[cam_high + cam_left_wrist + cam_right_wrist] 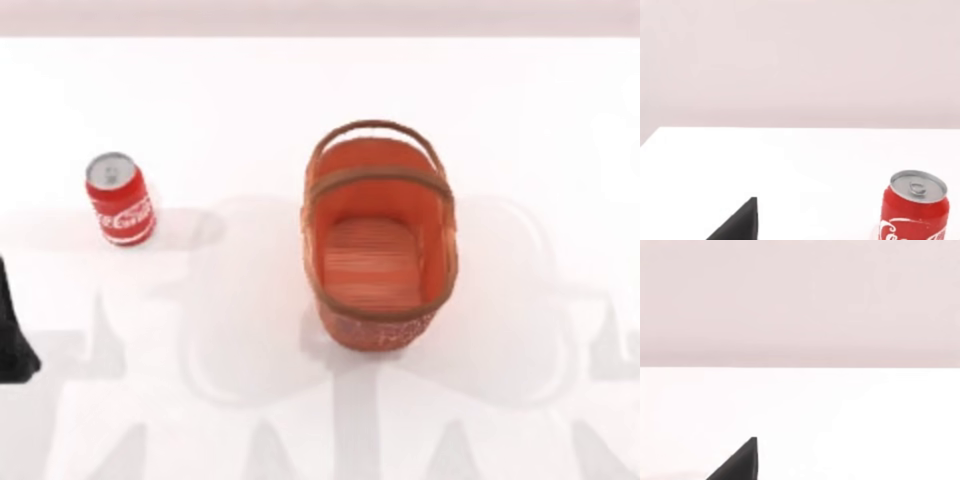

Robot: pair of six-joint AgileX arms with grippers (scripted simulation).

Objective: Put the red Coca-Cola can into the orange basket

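One red Coca-Cola can (120,199), one orange basket (377,240), one table (220,100).

Left arm (14,335): only a dark section shows in the top view, at the left edge, low in the picture. Its gripper is outside that view. In the left wrist view a single black, wedge-shaped fingertip (740,224) enters from the lower edge; the opposing finger is not in view, so the spacing of the fingers cannot be judged.

Right arm: not present in the top view. The right wrist view shows one black wedge-shaped fingertip (739,464) at the lower edge, same form as the left. The second finger is out of view here too.
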